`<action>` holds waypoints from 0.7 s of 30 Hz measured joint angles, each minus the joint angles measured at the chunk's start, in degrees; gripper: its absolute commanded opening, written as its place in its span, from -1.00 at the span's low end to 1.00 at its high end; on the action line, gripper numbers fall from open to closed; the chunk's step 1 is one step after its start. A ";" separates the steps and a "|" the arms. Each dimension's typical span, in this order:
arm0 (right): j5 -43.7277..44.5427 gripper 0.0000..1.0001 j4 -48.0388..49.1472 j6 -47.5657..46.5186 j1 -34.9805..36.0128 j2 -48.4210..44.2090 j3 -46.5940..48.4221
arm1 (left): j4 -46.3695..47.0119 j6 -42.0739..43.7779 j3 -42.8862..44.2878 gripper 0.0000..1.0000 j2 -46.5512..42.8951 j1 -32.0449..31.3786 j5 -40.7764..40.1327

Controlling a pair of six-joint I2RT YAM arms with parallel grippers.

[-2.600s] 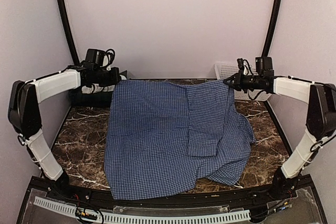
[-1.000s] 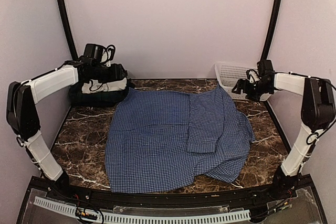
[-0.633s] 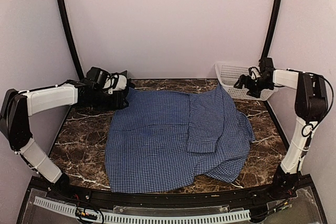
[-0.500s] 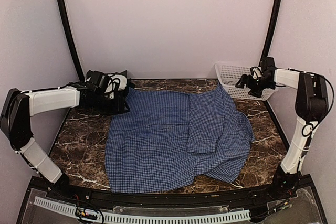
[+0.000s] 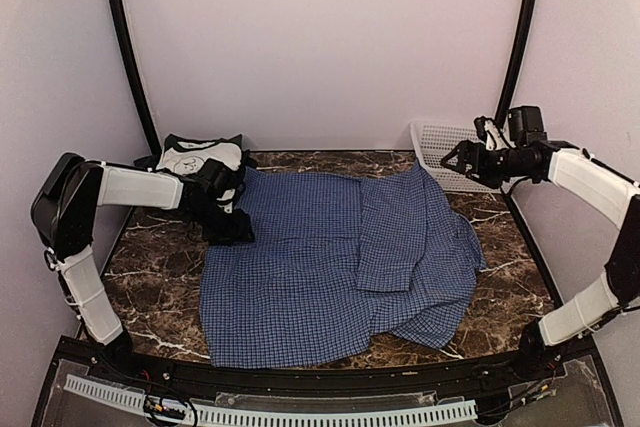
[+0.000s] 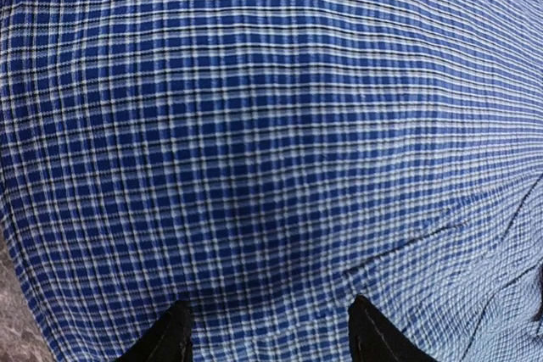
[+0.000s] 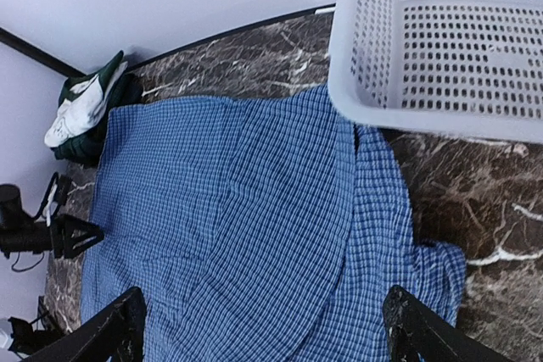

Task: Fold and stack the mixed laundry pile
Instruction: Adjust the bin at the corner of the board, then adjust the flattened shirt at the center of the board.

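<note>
Left gripper, fingers parted and empty, has dropped to the far-left edge of the blue-and-white small-check button shirt, now spread flat on the dark marble table, while my right gripper, wide open, has backed off, so I judge folding can start.

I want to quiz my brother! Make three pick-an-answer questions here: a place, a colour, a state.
1. Where on the dark marble table is the white plastic lattice basket? A far right corner; B near left corner; C middle.
2. The big spread-out checked shirt is: A red; B blue and white; C yellow.
3. The right gripper is: A shut on the shirt; B shut on the basket; C open, empty.
Answers: A, it sits at the back right; B, blue-white checks show; C, its fingers stand apart, nothing between.
</note>
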 measured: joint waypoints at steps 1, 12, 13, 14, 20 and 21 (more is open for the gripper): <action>-0.46 0.88 -0.11 0.42 0.66 -1.73 -1.81 | -0.22 -0.02 0.63 0.23 1.09 0.46 -0.20; -3.48 0.73 -8.24 4.63 10.71 -19.02 -13.29 | 0.26 0.61 3.85 0.21 3.04 9.40 -2.43; -3.76 0.70 -8.85 4.85 11.58 -20.09 -13.64 | 0.17 1.25 3.78 0.21 2.03 8.63 -3.17; -3.93 0.66 -9.51 5.14 12.70 -21.35 -14.14 | 0.07 2.34 3.69 0.21 0.46 6.99 -4.04; -4.81 0.30 -13.03 6.62 17.33 -25.53 -17.75 | 6.12 11.56 0.61 0.02 -15.13 -14.67 -3.19; -4.87 0.25 -13.60 6.97 17.73 -25.59 -18.32 | 8.07 13.35 -0.76 -0.01 -18.01 -18.49 -1.70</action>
